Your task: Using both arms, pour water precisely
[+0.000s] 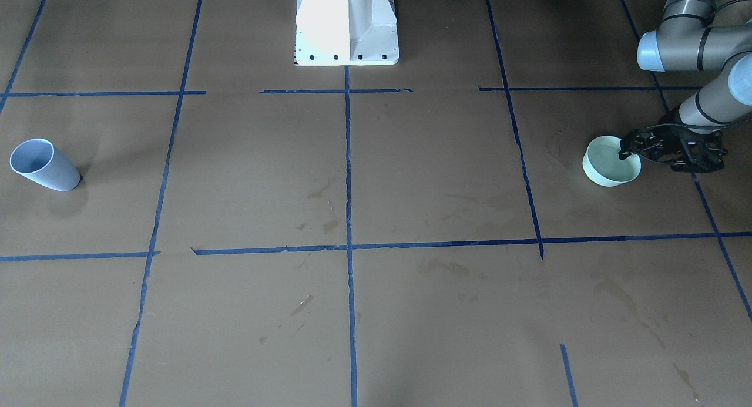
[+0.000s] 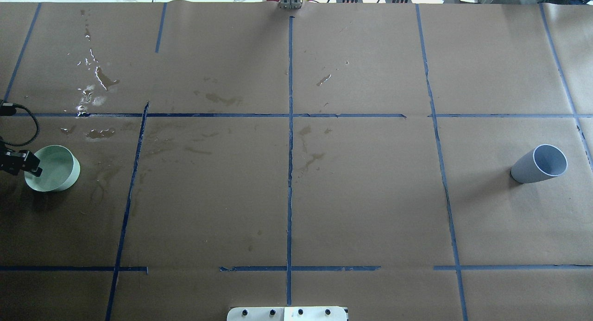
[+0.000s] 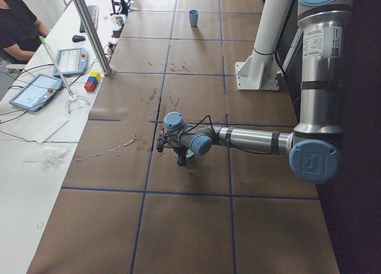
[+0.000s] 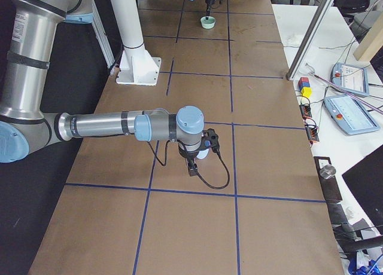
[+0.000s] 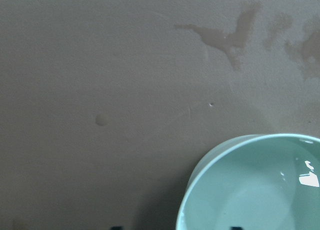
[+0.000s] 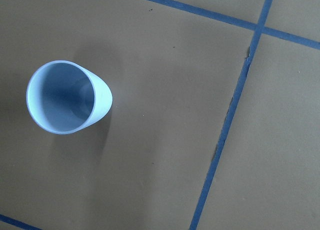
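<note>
Your water [image 5: 260, 190] lies in the mint bowl [image 2: 72, 173] at 9 o'clock on the bench [image 2: 361, 196], with the left gripper [image 2: 36, 171] jaws parted astride its rim. The right gripper [image 4: 192, 166] hangs by the blue cup [image 6: 67, 97]; I cannot tell how its jaws stand.

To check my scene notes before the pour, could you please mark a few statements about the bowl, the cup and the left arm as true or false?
1. The mint-green bowl holds water. True.
2. The blue cup lies on its side. False: it stands upright.
3. The left gripper is at the bowl's rim. True.
4. Cup and bowl stand side by side. False: they are at opposite ends of the table.
</note>
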{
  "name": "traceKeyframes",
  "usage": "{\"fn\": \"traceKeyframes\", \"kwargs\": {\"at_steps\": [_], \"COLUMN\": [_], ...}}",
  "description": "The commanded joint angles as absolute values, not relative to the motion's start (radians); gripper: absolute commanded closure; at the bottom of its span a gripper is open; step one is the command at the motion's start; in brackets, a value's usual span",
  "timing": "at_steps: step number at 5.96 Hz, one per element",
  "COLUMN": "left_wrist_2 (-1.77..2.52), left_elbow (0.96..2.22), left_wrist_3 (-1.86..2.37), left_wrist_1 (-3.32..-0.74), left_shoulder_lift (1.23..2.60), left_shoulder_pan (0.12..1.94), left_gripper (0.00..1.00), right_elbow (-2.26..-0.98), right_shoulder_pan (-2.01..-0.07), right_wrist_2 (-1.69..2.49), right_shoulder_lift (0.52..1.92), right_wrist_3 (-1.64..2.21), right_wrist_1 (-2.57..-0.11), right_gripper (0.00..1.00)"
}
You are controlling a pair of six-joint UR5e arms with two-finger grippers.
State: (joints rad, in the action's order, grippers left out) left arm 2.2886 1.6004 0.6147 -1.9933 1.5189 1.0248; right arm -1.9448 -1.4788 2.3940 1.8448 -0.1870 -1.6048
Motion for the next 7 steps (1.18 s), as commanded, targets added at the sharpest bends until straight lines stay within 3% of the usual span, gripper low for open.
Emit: {"fn": "traceKeyframes", "kwargs": {"at_steps": [1, 2, 3, 4, 5, 7], "left_wrist_2": [2.289, 2.290, 2.290, 2.290, 2.290, 2.436], "left_elbow": [1.585, 1.579, 1.577, 1.574, 1.583, 1.597], "left_wrist_3": [0.612, 0.612, 0.612, 0.612, 0.617, 0.621], "left_wrist_1": [-1.994, -1.994, -1.994, -1.994, -1.994, -1.997], "left_shoulder_lift": [1.529, 1.534, 1.539, 1.545, 1.555, 1.566], "left_shoulder_pan": [1.025, 1.023, 1.023, 1.023, 1.023, 1.023], "left_gripper": [0.62, 0.64, 0.74, 0.93, 1.00, 1.00], "right_elbow": [-1.944, -1.944, -1.944, -1.945, -1.945, -1.944], "right_shoulder_pan": [-1.479, -1.479, -1.479, -1.479, -1.479, -1.479], "right_wrist_2": [2.395, 2.395, 2.395, 2.395, 2.396, 2.396], "right_shoulder_lift": [1.845, 1.845, 1.845, 1.845, 1.845, 1.845], "right_wrist_3": [-0.187, -0.186, -0.186, -0.186, -0.184, -0.184], "right_wrist_1": [-1.605, -1.605, -1.605, -1.603, -1.603, -1.603], "right_gripper": [0.00, 0.00, 0.00, 0.00, 0.00, 0.00]}}
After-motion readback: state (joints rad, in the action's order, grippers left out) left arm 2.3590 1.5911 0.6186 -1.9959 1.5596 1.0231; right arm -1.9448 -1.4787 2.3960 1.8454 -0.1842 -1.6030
